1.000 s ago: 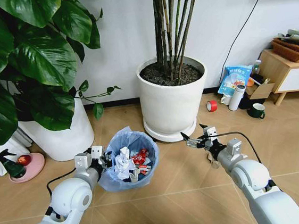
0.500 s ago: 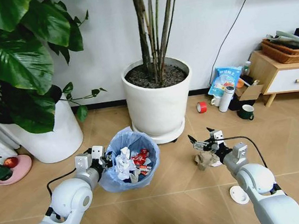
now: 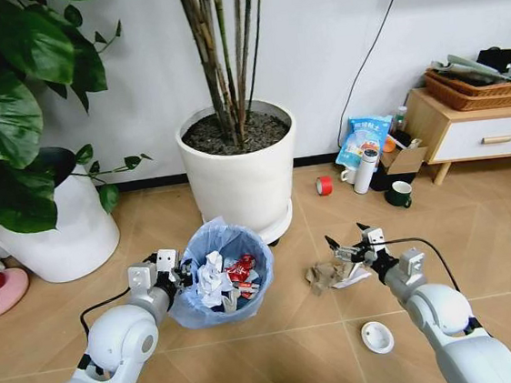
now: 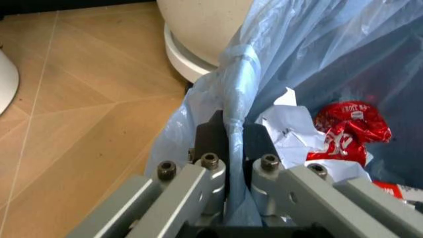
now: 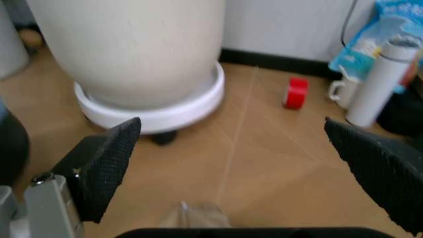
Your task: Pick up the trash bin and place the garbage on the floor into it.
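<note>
On the floor (image 3: 280,335) in the head view, the left gripper (image 3: 174,273) is clamped on the trash bin (image 3: 220,273) at its bagged rim, while the right gripper (image 3: 348,246) hangs with fingers apart above crumpled brown garbage (image 3: 322,276). The camera has swung since a second ago (the pots sit further left), bringing a white disc (image 3: 377,336) into sight. Left wrist view: fingers (image 4: 254,144) pinch the light-blue bag, white and red litter inside. Right wrist view: black pads (image 5: 109,161) stand wide apart before the white plant pot (image 5: 132,54).
</note>
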